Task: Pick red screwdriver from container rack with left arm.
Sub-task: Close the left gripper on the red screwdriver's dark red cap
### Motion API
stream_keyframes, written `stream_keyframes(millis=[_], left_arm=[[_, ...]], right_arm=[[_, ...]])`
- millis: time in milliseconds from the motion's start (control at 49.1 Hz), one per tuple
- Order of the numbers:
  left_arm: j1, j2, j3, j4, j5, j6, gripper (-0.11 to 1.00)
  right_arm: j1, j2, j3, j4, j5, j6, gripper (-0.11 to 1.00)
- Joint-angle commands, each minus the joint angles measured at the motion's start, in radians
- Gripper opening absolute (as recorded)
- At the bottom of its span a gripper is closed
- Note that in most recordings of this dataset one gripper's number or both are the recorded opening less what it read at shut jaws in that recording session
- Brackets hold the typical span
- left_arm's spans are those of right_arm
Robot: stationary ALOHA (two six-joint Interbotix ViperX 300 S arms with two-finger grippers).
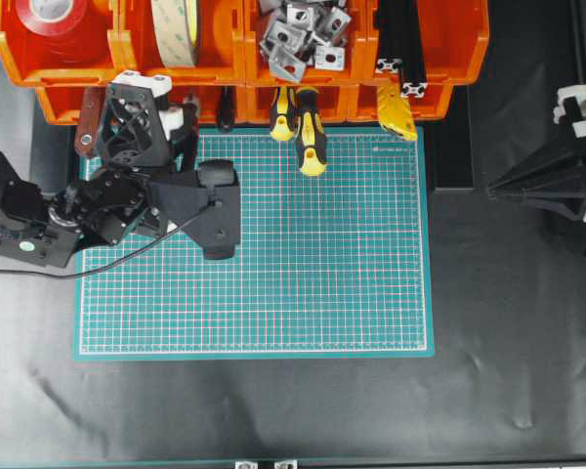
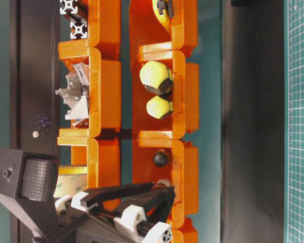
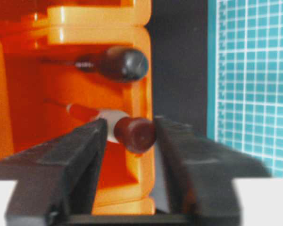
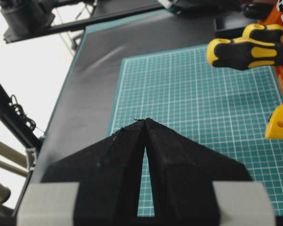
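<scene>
The red screwdriver (image 3: 134, 134) lies in a lower bin of the orange container rack (image 3: 132, 28), its dark red cap poking out over the bin's front lip, white band and red handle behind it. My left gripper (image 3: 130, 121) has its fingers on either side of that end: the right finger presses the cap and the left one meets the white band. In the overhead view the left gripper (image 1: 154, 98) reaches under the rack (image 1: 239, 49) at its left end and hides the screwdriver. My right gripper (image 4: 145, 120) hangs shut beyond the mat's right side, holding nothing.
A black-capped screwdriver (image 3: 118, 63) lies in the same bin beside the red one. Two yellow-and-black screwdrivers (image 1: 311, 142) stick out of the middle bin over the green cutting mat (image 1: 273, 254). A maroon handle (image 1: 86, 132) and a yellow piece (image 1: 397, 112) also jut from the rack.
</scene>
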Motion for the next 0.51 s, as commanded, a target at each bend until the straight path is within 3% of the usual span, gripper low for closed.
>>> stream_keyframes(millis=[0, 244, 489], left_arm=[[-0.009, -0.020, -0.018, 0.003, 0.025, -0.002, 0.31], [-0.060, -0.026, -0.044, 0.003, 0.077, 0.002, 0.31], [-0.161, -0.032, -0.186, 0.003, 0.221, 0.003, 0.27]], right_arm=[[0.000, 0.002, -0.015, 0.003, -0.008, 0.002, 0.00], [0.000, -0.011, -0.018, 0.002, -0.008, 0.000, 0.01], [0.000, -0.011, -0.017, 0.002, -0.008, 0.000, 0.00]])
